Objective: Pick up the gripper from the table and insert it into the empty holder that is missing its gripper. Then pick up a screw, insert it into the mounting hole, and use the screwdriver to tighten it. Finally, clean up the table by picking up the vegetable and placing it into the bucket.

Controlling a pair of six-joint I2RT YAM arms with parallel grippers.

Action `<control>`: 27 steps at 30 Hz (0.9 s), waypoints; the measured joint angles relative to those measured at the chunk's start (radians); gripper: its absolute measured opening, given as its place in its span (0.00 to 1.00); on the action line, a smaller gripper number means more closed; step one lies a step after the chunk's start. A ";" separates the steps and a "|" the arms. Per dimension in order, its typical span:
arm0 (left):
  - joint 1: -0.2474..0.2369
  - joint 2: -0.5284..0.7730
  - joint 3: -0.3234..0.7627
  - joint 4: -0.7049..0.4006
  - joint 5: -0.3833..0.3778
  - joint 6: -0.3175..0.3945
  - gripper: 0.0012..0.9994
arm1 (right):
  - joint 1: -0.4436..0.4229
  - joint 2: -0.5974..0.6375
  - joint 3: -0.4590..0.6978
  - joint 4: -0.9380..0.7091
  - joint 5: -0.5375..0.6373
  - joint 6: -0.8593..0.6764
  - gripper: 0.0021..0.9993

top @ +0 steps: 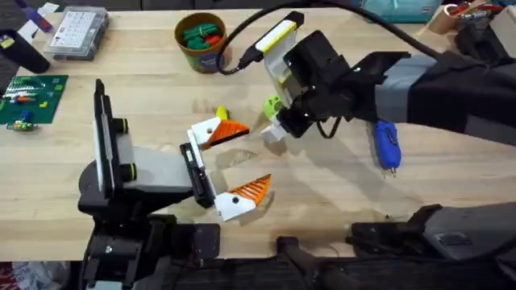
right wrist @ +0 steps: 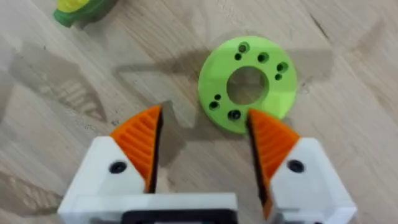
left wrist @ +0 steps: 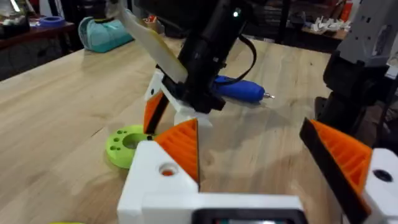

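A lime-green ring with a centre hole, lies flat on the wooden table (top: 339, 193). My right gripper (right wrist: 205, 146) hovers open just beside the ring (top: 272, 103), and one orange pad overlaps its rim. My left gripper (top: 256, 155) is open well above the table a little nearer the front, holding nothing. From the left wrist, the ring (left wrist: 127, 144) sits just beyond the left gripper (left wrist: 261, 155), under the right gripper (left wrist: 180, 99). The blue screwdriver (top: 387, 145) lies on the table to the right. The orange-brown bucket (top: 200, 40) stands at the back with green and red pieces inside.
A clear compartment box (top: 76, 32) sits at the back left, with a green circuit board (top: 28, 97) in front of it. A small yellow-green piece (top: 222, 113) lies left of the lime-green ring. The right arm's black cable loops past the bucket.
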 joint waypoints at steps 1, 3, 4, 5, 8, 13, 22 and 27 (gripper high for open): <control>0.000 0.000 0.000 0.000 0.000 0.000 0.99 | 0.000 0.000 0.000 0.000 0.001 -0.001 0.74; 0.000 0.000 0.000 0.000 0.000 0.000 0.99 | 0.000 0.000 0.000 0.001 0.000 -0.003 0.67; 0.000 0.000 0.000 0.000 0.000 0.000 0.99 | 0.000 0.000 0.000 0.001 0.000 -0.005 0.63; 0.000 0.000 0.000 0.000 0.000 0.000 0.99 | 0.000 0.000 0.000 0.001 0.000 -0.003 0.59; 0.000 0.000 0.000 0.000 0.000 0.000 0.99 | 0.000 0.000 0.000 0.001 0.000 -0.003 0.50; 0.000 0.000 0.000 0.000 0.000 0.000 0.99 | 0.000 0.000 0.000 0.001 0.000 -0.003 0.50; 0.000 0.000 0.000 0.000 0.000 0.000 0.99 | -0.005 0.032 0.000 0.013 0.004 -0.004 0.58; 0.000 0.000 0.000 0.000 0.000 0.000 0.99 | -0.005 0.037 0.003 0.017 0.005 -0.005 0.55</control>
